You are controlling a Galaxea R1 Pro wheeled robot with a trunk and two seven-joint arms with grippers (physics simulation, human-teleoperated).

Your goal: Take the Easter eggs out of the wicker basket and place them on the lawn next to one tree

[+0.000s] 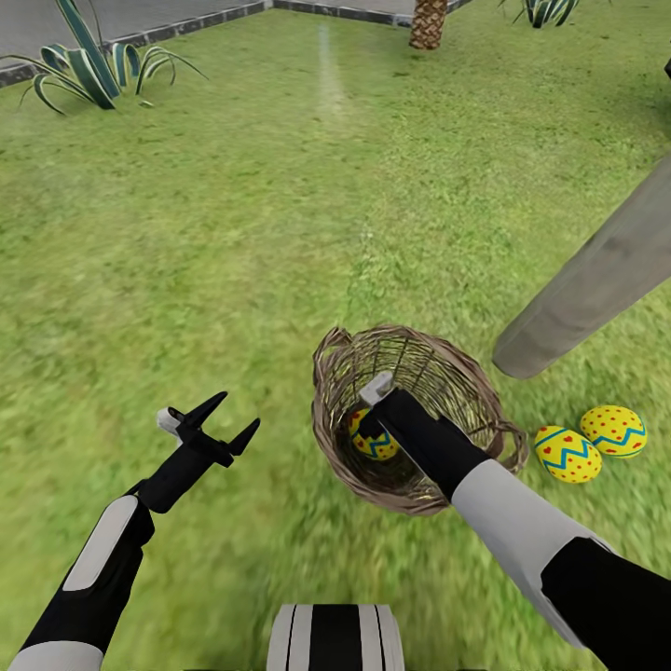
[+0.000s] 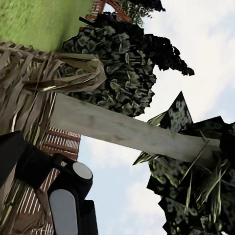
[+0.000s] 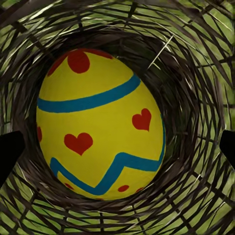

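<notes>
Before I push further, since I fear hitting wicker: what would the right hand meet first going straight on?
Most likely the last Easter egg, dead ahead at the wicker basket's bottom, between the open fingertips. The weave lies behind and around it.

Lighting: bright, even, daylight-like across the lawn [image 1: 233, 233]; the source direction cannot be told. Shadows: faint — only soft darkening under the wicker basket [image 1: 410, 419] and beside the two Easter eggs [image 1: 590, 442] on the grass. Glare: one pale vertical streak on the far grass in the head view. Blur: grass texture smears toward the near edge of the head view; the far grass reads sharper. Right wrist view: basket interior dim, the egg [image 3: 100, 122] inside dimly lit but crisp. Left wrist view: pale, washed sky; tree trunk [image 2: 127, 129] evenly lit, leaves dark and blocky.
</notes>
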